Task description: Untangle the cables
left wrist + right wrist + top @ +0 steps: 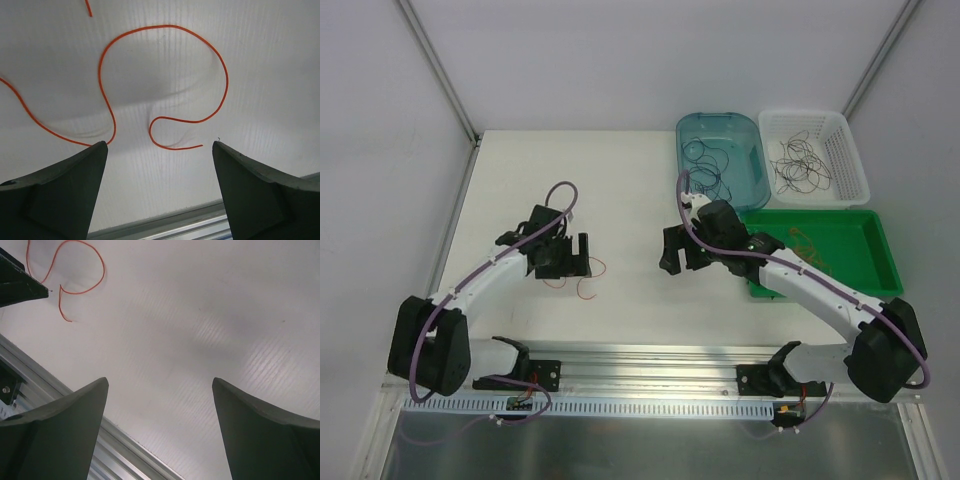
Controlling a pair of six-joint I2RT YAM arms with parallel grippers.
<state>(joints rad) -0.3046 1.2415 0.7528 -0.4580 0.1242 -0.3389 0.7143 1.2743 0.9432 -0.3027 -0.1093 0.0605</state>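
One orange-red cable lies loose on the white table, curling in open loops just beyond my left gripper. That gripper hovers over the table with its jaws wide apart and nothing between them; the cable's end lies just ahead of the gap. My right gripper is open too, over bare table with nothing in it. The same orange cable shows far to its upper left, beside a left fingertip. More cables lie in the containers.
A blue bin at the back holds dark cables. A white basket to its right holds black cables. A green tray under the right arm holds orange cables. An aluminium rail runs along the near edge.
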